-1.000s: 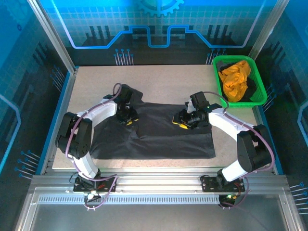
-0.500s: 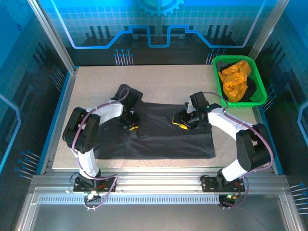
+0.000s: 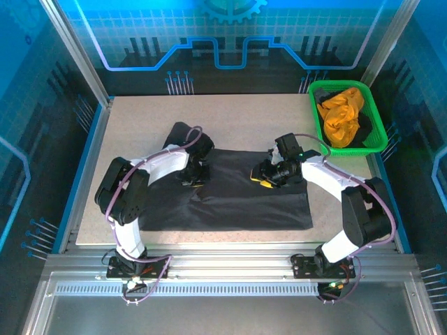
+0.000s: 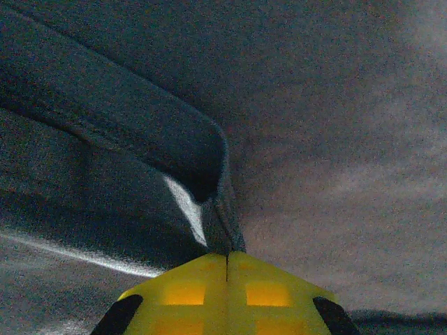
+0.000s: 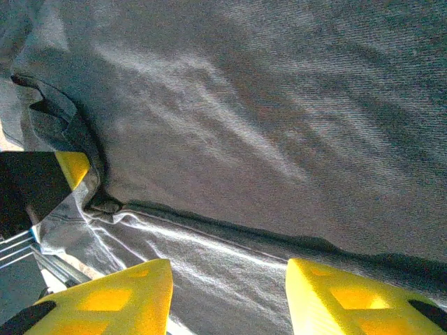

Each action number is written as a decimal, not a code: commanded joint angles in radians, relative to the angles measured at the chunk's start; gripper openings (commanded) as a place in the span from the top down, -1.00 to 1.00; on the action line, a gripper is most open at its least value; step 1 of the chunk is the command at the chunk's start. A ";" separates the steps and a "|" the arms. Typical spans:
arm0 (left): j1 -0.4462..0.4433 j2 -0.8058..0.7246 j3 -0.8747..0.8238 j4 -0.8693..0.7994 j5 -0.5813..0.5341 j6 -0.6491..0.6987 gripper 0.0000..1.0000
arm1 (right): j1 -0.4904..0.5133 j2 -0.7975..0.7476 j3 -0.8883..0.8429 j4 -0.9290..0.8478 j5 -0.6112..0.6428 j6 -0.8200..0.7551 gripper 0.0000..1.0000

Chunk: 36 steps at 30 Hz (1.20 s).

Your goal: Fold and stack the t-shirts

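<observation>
The black t-shirt (image 3: 237, 199) lies spread across the middle of the table (image 3: 140, 118), mostly flat and wide; one sleeve (image 3: 183, 132) juts out at its far left corner; its left part is rumpled, a ridge of cloth (image 4: 140, 132) standing up from the surface; the orange t-shirt (image 3: 342, 115) sits crumpled in the green basket (image 3: 349, 85) at the far right corner.

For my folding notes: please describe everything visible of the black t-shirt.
The black t-shirt is soft dark charcoal cloth, lying mostly flat across the middle of the table, one sleeve pointing far-left. The left gripper is shut on a raised fold near its left side; the right gripper stands open low over its right part. Its near hem is straight.
</observation>
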 commanded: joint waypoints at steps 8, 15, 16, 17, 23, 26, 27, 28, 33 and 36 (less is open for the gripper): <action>-0.025 -0.012 0.021 0.001 -0.052 0.069 0.68 | -0.013 0.020 0.042 -0.031 -0.001 -0.010 0.06; 0.119 -0.062 0.158 0.047 -0.026 -0.002 0.09 | -0.018 -0.034 0.098 -0.036 0.100 -0.009 0.03; 0.157 -0.049 0.177 0.069 -0.008 -0.020 0.10 | -0.019 -0.039 0.111 -0.025 0.110 -0.012 0.01; 0.196 -0.032 0.199 0.089 0.012 -0.040 0.11 | -0.020 -0.038 0.128 -0.016 0.117 -0.016 0.00; 0.372 0.136 0.362 0.196 0.038 -0.090 0.12 | -0.034 0.020 0.285 -0.002 0.122 -0.024 -0.03; 0.420 0.254 0.487 0.210 -0.012 -0.070 0.12 | -0.039 0.073 0.379 -0.048 0.120 -0.025 -0.03; 0.432 0.288 0.525 0.210 -0.026 -0.066 0.11 | -0.039 0.084 0.399 -0.060 0.120 -0.026 -0.03; 0.444 0.331 0.568 0.214 -0.031 -0.065 0.11 | -0.040 0.091 0.419 -0.074 0.120 -0.027 -0.03; 0.460 0.493 0.718 0.266 -0.069 0.008 0.08 | -0.042 0.084 0.440 -0.101 0.136 -0.019 -0.03; 0.462 0.559 0.778 0.275 -0.057 0.028 0.06 | -0.045 0.061 0.411 -0.102 0.145 -0.006 -0.04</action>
